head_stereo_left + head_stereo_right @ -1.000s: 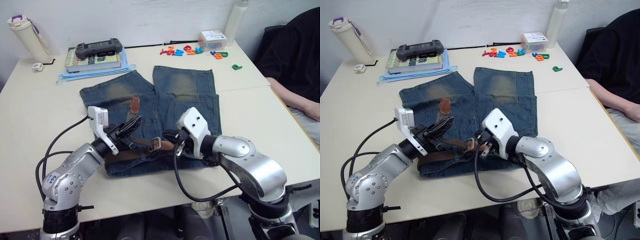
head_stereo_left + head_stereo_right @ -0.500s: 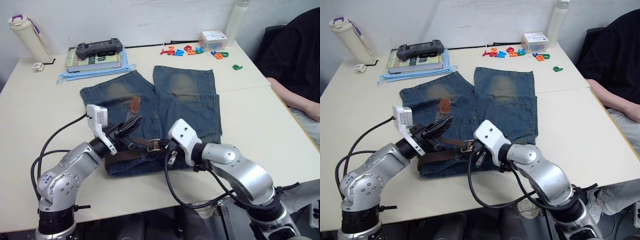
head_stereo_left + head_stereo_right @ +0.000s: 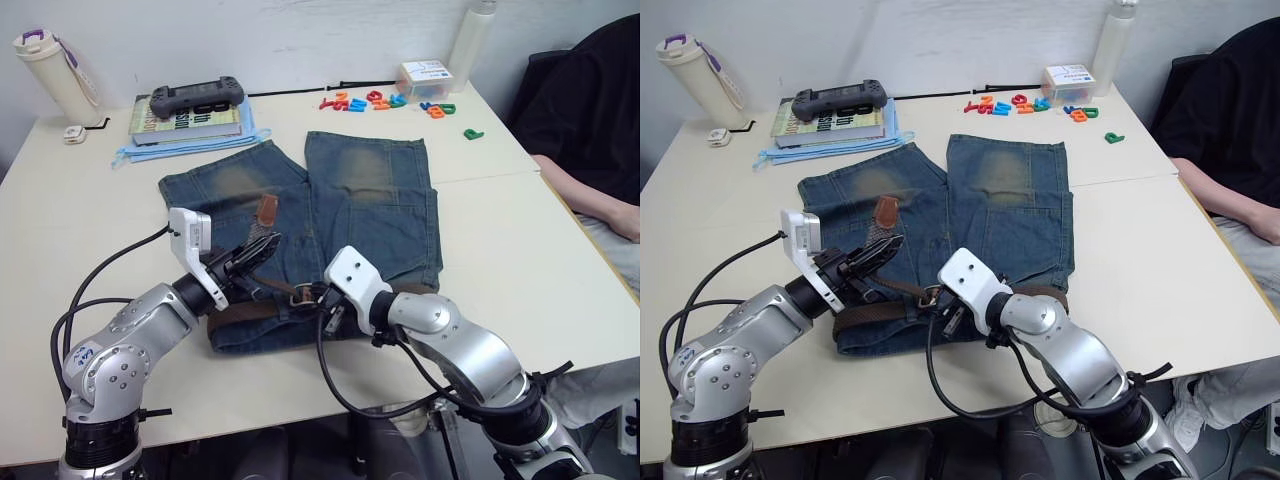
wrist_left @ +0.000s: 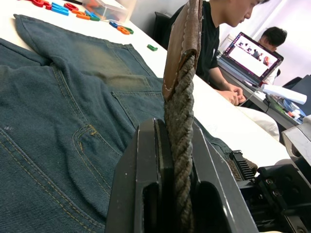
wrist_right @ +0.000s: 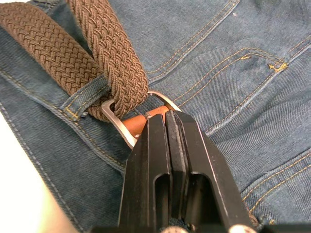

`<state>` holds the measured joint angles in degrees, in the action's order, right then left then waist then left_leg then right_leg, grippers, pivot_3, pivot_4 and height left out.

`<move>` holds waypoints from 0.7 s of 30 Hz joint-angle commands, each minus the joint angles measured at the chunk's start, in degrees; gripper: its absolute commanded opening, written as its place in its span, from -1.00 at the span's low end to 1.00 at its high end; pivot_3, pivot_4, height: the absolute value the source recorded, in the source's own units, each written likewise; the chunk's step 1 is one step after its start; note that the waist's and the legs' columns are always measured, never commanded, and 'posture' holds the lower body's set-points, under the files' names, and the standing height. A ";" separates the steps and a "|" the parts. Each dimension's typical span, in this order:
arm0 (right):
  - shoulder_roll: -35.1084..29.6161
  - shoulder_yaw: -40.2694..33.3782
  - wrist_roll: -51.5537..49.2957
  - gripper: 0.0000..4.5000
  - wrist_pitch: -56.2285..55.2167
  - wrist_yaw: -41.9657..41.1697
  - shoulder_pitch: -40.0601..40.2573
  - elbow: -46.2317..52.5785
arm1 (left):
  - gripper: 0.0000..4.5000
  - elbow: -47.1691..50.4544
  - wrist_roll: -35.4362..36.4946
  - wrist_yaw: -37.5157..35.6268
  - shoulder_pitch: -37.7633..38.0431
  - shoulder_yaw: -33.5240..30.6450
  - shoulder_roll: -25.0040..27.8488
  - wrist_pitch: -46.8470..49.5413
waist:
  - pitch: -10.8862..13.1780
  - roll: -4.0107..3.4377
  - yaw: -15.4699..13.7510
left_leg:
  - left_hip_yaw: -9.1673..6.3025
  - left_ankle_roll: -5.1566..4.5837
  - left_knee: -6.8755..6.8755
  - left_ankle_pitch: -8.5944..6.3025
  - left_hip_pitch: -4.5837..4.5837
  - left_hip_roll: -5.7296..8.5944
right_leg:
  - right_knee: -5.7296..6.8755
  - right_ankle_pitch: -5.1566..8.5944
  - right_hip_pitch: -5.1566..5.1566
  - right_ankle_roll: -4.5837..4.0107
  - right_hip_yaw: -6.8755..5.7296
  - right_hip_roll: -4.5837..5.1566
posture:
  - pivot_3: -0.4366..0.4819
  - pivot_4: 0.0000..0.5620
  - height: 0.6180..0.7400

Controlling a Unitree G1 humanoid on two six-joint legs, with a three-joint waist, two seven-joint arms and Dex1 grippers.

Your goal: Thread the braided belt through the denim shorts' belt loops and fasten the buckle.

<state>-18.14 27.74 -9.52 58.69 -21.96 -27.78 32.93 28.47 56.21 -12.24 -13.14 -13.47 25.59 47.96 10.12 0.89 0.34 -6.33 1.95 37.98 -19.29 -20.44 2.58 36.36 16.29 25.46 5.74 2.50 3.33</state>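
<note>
Braided belt pinched in left gripper, buckle at clamped right gripper tips

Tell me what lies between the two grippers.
In the left eye view, the braided belt spans from the left gripper to the right gripper, lying over the denim shorts.

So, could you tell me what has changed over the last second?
The right tool, shut at the buckle, has moved toward the robot's left along the waistband, taking the buckle with it. The left tool still grips the braided belt; the denim shorts lie as before.
</note>
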 commanded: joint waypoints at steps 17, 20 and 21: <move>3.48 1.01 2.58 -0.99 -0.86 2.32 -2.22 -0.33 | -1.00 -1.83 -1.17 -3.15 0.26 -0.60 2.55 -0.90 | 0.01 -0.01 -0.05 | -0.02 0.00 -0.04 0.00 -0.01 0.01 | -0.07 0.00 0.01 0.00 -0.03 0.02 | -0.05 -0.47 0.58; 3.30 0.52 2.66 -0.99 -0.61 2.90 -1.71 0.71 | -1.00 -1.74 -1.13 -3.45 0.59 -0.85 2.74 -0.81 | 0.01 -0.01 -0.09 | -0.02 -0.01 -0.04 0.00 -0.02 0.01 | -0.08 0.00 0.00 0.00 -0.03 0.02 | -0.05 -0.47 0.58; 3.22 0.44 2.69 -0.99 -0.55 3.07 -1.47 1.13 | -1.00 -1.63 -1.12 -3.52 0.71 -0.90 2.80 -0.75 | 0.01 -0.01 -0.10 | -0.02 -0.01 -0.04 0.00 -0.02 0.01 | -0.08 0.00 0.00 0.00 -0.03 0.03 | -0.05 -0.47 0.58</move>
<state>-15.09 28.98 -7.62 58.57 -19.64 -29.62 31.24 26.04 55.14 -14.94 -12.72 -13.29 27.78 47.93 10.12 0.88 0.24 -6.35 1.94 37.94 -19.30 -20.46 2.59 36.28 16.29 25.46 5.74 2.47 3.36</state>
